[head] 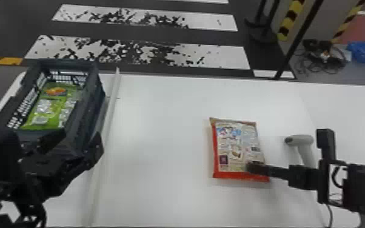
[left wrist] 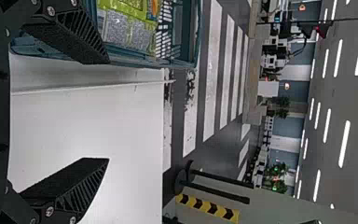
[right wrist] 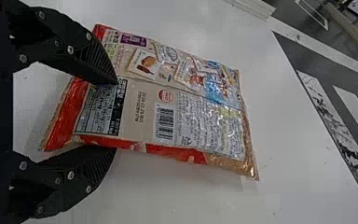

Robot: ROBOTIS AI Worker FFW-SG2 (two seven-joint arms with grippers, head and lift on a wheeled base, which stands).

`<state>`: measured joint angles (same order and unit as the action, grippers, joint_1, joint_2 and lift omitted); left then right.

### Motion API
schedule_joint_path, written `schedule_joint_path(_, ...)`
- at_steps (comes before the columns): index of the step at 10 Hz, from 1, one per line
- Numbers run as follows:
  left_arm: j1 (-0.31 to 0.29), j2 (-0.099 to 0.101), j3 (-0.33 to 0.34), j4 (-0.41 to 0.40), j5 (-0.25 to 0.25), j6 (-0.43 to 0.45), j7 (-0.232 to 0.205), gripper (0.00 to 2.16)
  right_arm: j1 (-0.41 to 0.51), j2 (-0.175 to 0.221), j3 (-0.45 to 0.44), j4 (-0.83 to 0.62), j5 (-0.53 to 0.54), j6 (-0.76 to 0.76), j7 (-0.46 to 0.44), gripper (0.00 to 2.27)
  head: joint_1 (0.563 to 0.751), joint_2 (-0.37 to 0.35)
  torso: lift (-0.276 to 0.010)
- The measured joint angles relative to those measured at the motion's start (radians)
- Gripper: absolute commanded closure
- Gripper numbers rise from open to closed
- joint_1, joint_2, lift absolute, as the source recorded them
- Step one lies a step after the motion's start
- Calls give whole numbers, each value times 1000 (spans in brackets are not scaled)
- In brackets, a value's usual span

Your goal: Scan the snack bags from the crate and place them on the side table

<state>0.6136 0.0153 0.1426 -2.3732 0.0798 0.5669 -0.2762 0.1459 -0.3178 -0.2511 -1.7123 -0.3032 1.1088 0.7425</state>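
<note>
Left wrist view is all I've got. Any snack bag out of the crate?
Observer: Yes, one red-edged snack bag lies on the white table, to the right of the crate in the head view.
Operator: Copy. Scanner?
Observer: Head view has the handheld scanner on the table, to the right of that bag.
Operator: And the right gripper's fingers?
Observer: Right wrist view: the right gripper has its fingers apart, one over the bag's printed face.
</note>
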Motion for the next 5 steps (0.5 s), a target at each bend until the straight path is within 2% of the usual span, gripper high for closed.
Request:
schedule_joint_path(3, 1, 0, 0, -2, 0, 0, 0, 140, 3, -3, -27, -6, 12, -5, 81, 2253, 695, -73, -94)
schedule_joint_path(5, 3, 0, 0, -4, 0, 0, 0, 140, 5, -5, -89, -7, -49, -1, 131, 2253, 695, -83, -94)
